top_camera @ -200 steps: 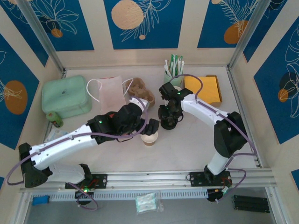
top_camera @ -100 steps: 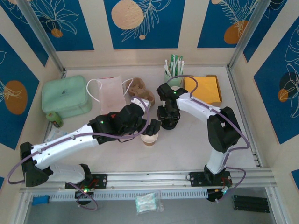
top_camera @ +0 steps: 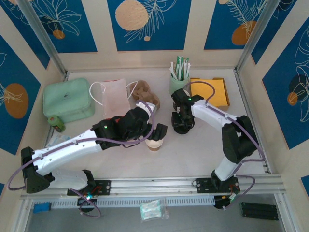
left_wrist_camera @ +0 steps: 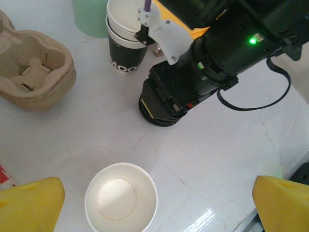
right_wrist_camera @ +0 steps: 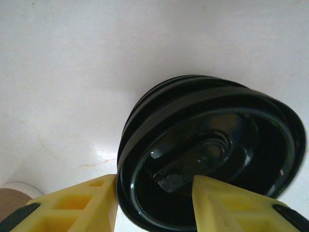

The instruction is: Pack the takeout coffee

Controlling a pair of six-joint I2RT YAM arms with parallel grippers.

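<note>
Jaws of the left gripper (left_wrist_camera: pixel 155 205) stand wide open over the paper cup (left_wrist_camera: pixel 120 198), which is lidless, smooth white inside and upright between the arms. The right gripper (right_wrist_camera: pixel 154 187) has slid rightward and narrowed, straddling the rim of the glossy, ridged black lid stack (right_wrist_camera: pixel 207 145) — whether it is clamped, cannot tell. Capping looks imminent.

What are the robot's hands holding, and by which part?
The right hand straddles the rim of the round black plastic lid, one finger inside, one outside; whether it grips yet cannot be told. The left hand holds nothing.

light: bright, even; shadows: soft; focus: right gripper (right_wrist_camera: pixel 154 186) slightly blurred
</note>
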